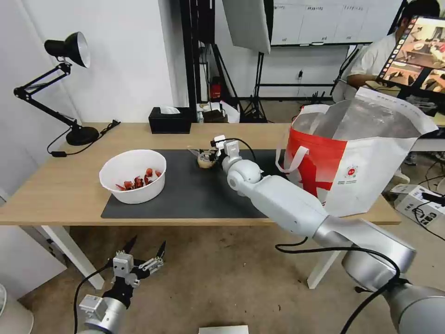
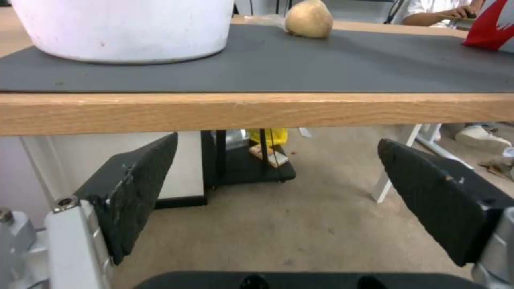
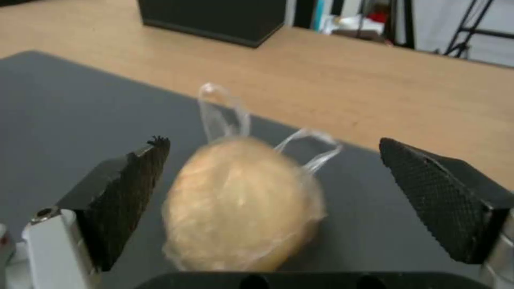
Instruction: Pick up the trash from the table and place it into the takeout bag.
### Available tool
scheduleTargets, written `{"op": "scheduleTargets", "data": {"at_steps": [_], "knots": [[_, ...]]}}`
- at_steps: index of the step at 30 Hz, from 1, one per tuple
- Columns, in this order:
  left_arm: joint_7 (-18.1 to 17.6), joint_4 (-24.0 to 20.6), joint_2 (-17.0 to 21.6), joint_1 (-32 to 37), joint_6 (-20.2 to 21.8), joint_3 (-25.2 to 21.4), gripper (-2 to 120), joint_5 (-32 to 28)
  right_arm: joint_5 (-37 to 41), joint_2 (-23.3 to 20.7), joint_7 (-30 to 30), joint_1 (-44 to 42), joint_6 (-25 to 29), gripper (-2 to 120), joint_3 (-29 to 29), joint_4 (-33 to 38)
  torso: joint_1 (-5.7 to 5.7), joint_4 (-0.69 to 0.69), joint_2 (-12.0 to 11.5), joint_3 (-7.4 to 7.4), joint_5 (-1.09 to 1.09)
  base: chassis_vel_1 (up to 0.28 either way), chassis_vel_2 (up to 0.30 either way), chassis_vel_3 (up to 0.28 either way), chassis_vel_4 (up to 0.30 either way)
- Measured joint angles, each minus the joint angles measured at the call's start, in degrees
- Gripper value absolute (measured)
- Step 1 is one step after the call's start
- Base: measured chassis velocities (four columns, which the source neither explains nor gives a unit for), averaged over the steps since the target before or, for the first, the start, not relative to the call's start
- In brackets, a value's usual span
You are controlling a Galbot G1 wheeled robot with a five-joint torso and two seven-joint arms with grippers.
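The right gripper (image 3: 273,200) reaches across the long light-wood bench (image 1: 55,185) to the far edge of the large dark grey rectangular mat (image 1: 185,195), because the small knotted clear plastic bag with a beige lump (image 3: 243,204) lies there. Its black textured fingers (image 3: 439,196) are spread wide, one on each side of the lump and not touching it — a straddle set up for a squeeze, by my reading. The bag's knotted ears point toward the far side of the bench.

The large white insulated takeout bag with a red panel (image 1: 357,157) stands open at the right end, near enough for a short carry. The white round bowl with red scraps (image 1: 133,176) sits at the mat's left.

The left gripper (image 1: 139,260) hangs below the bench's near edge, fingers (image 2: 134,188) wide and empty — parked out of the way.
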Motion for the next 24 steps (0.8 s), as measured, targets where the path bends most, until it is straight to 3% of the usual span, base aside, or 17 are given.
{"op": "scheduleTargets", "data": {"at_steps": [10,19,24], "knots": [[0.03,-0.02,0.18,0.23,-0.07,-0.19,100,-0.18,-2.11,4.23,-1.89,-0.22,-0.44,100,1.31,-6.25,0.00,0.01,0.01,0.00,0.00,0.000,0.000,0.000,0.000],[0.04,-0.04,0.09,0.43,-0.26,-0.26,100,-0.21,-3.14,5.01,-2.53,-0.23,-1.19,100,1.52,-7.47,0.00,0.00,0.01,0.00,0.00,0.000,0.000,0.000,0.000],[0.03,-0.11,-0.09,0.64,-0.62,-0.28,100,-0.19,-3.03,5.02,-2.54,-0.52,-1.39,83,1.59,-7.54,0.00,0.00,0.01,0.00,0.01,0.000,0.000,0.000,0.000]]}}
